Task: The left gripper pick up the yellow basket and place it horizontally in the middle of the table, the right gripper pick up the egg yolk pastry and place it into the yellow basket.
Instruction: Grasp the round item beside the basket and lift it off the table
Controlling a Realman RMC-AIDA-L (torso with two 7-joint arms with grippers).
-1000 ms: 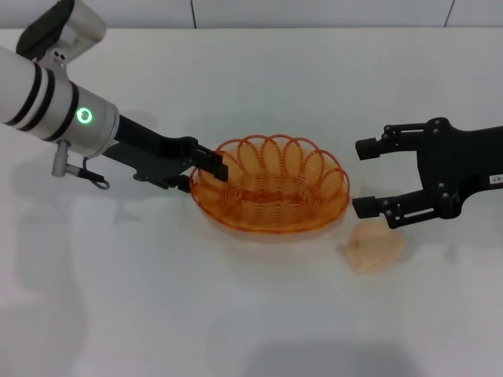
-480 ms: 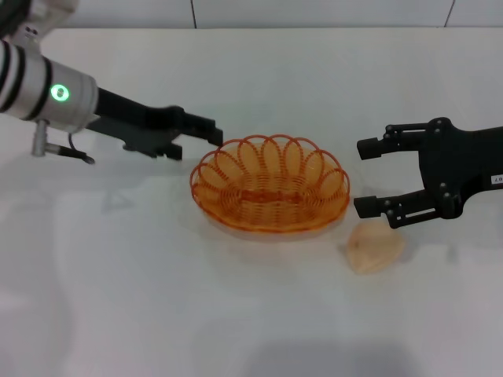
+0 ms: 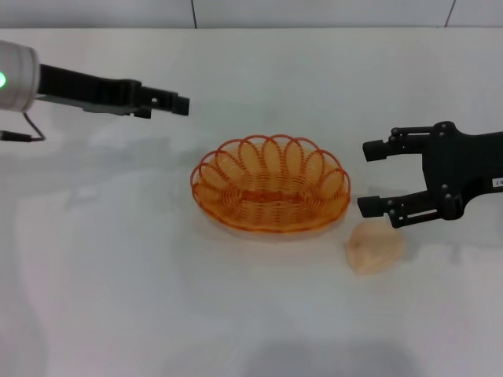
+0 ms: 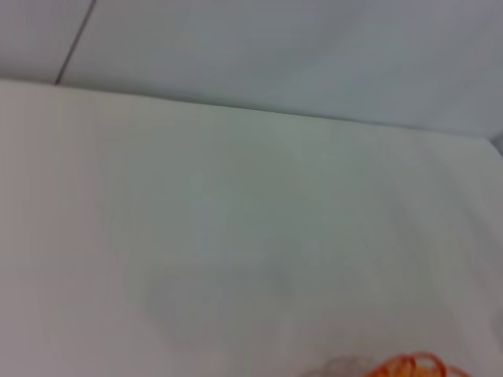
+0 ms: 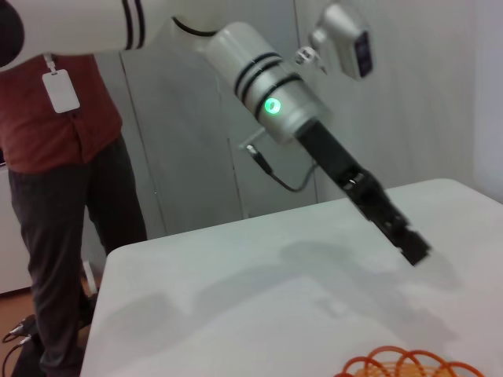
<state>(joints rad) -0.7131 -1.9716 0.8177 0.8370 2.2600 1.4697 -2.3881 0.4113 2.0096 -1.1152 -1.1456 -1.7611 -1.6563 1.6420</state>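
Note:
The yellow basket [image 3: 269, 196] lies flat on the white table [image 3: 118, 298] near its middle, empty. My left gripper [image 3: 177, 104] hovers above the table to the basket's back left, apart from it, open and empty. It also shows in the right wrist view [image 5: 413, 251]. The egg yolk pastry [image 3: 376, 247] lies on the table just right of the basket's front right rim. My right gripper [image 3: 376, 178] is open, held just behind and above the pastry, beside the basket's right end. Slivers of the basket's rim show in the left wrist view [image 4: 409, 365] and the right wrist view [image 5: 409, 365].
A person in a red shirt [image 5: 71, 126] stands beyond the table's far side in the right wrist view. A tiled wall runs along the table's back edge [image 3: 314, 28].
My left gripper has let go of the basket's left rim, risen and drawn back to the left. The basket stays in place. The right gripper and pastry have barely moved.

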